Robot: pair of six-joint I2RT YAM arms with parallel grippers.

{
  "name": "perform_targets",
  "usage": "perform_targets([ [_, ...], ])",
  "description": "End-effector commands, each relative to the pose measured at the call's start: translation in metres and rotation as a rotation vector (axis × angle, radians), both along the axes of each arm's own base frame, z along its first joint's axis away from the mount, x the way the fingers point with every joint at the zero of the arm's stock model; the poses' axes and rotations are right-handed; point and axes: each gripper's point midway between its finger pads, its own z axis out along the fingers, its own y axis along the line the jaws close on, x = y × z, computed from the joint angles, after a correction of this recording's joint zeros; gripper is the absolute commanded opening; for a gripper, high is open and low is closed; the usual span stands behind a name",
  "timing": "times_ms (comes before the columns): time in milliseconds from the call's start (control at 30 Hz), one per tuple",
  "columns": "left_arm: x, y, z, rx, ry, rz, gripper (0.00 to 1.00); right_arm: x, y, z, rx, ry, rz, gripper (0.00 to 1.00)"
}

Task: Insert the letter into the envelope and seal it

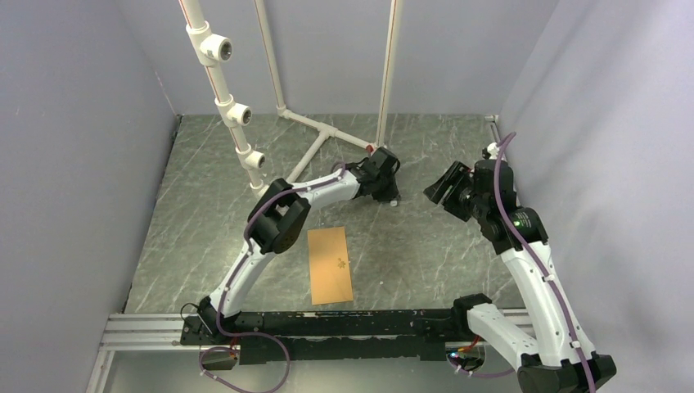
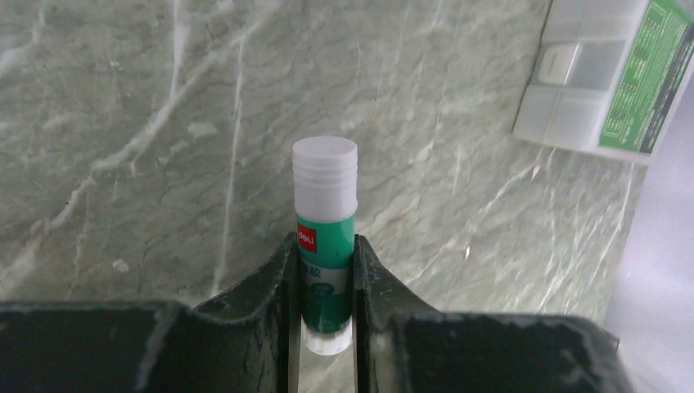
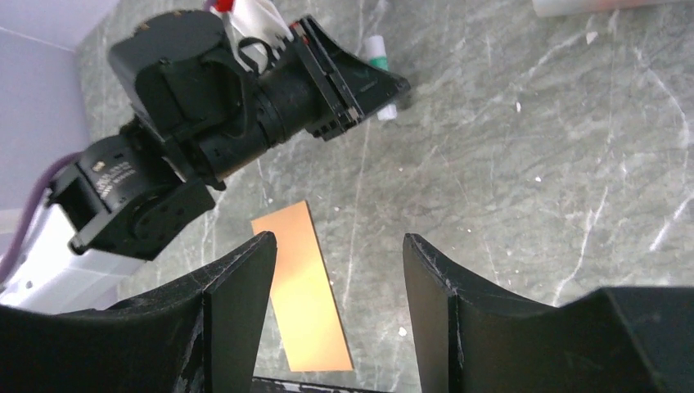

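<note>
The kraft-brown envelope (image 1: pixel 330 264) lies flat on the marble table near the front rail, a plain long rectangle with no flap sticking out. It also shows in the right wrist view (image 3: pixel 303 286). The peach-pink letter is not in view. My left gripper (image 1: pixel 391 193) is at the back middle of the table, far from the envelope. Its jaws (image 2: pixel 325 246) are shut on a green glue stick with a white cap (image 2: pixel 325 176). My right gripper (image 1: pixel 438 190) hangs above the table to the right of the left one. It is open and empty (image 3: pixel 337 246).
A white PVC pipe frame (image 1: pixel 237 110) stands at the back left, with a pipe lying on the table (image 1: pixel 327 131). A clear plastic box with a green label (image 2: pixel 606 74) lies near the left gripper. A metal rail (image 1: pixel 147 332) runs along the front edge. Grey walls enclose the table.
</note>
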Motion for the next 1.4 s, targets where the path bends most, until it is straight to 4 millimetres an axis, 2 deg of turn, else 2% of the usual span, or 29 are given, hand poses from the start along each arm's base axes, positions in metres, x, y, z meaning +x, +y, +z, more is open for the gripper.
perform_targets([
  [0,-0.005,-0.007,0.0,0.036,0.006,0.077,0.22,-0.01,-0.003,-0.009,-0.031,0.029,0.021,0.62],
  [200,-0.02,-0.009,-0.008,0.049,0.023,0.048,0.37,-0.013,-0.003,-0.017,-0.043,0.063,0.03,0.62],
  [333,-0.027,-0.008,0.005,0.058,-0.007,0.03,0.52,-0.015,-0.001,-0.018,-0.048,0.085,0.054,0.62],
  [433,-0.029,-0.004,0.015,0.05,-0.036,0.017,0.56,-0.013,-0.001,-0.017,-0.042,0.079,0.048,0.62],
  [533,-0.032,-0.002,0.037,0.047,-0.095,-0.048,0.58,-0.011,-0.002,-0.012,-0.025,0.069,0.021,0.62],
  [700,-0.047,0.008,0.094,0.051,-0.223,-0.202,0.63,-0.008,-0.012,-0.004,-0.079,0.077,-0.014,0.63],
  [767,-0.061,0.02,0.111,0.075,-0.246,-0.242,0.67,-0.007,-0.021,0.0,-0.123,0.075,-0.037,0.65],
  [900,-0.091,0.051,0.145,0.212,-0.307,-0.29,0.72,-0.01,-0.039,0.012,-0.199,0.085,-0.094,0.78],
  [967,-0.108,0.068,0.159,0.258,-0.319,-0.294,0.89,-0.012,-0.046,0.016,-0.227,0.096,-0.126,0.82],
  [1000,-0.118,0.077,0.165,0.269,-0.308,-0.295,0.92,-0.013,-0.048,0.02,-0.236,0.099,-0.132,0.85],
  [1067,-0.137,0.092,0.182,0.265,-0.312,-0.297,0.93,-0.014,-0.051,0.02,-0.253,0.128,-0.139,0.91],
  [1100,-0.149,0.1,0.197,0.246,-0.332,-0.294,0.93,-0.015,-0.052,0.019,-0.262,0.147,-0.138,0.93],
  [1200,-0.175,0.122,0.227,0.221,-0.385,-0.273,0.93,-0.019,-0.055,0.018,-0.285,0.203,-0.143,0.95],
  [1367,-0.202,0.174,0.262,0.235,-0.415,-0.186,0.93,-0.026,-0.057,0.023,-0.305,0.231,-0.131,0.95],
])
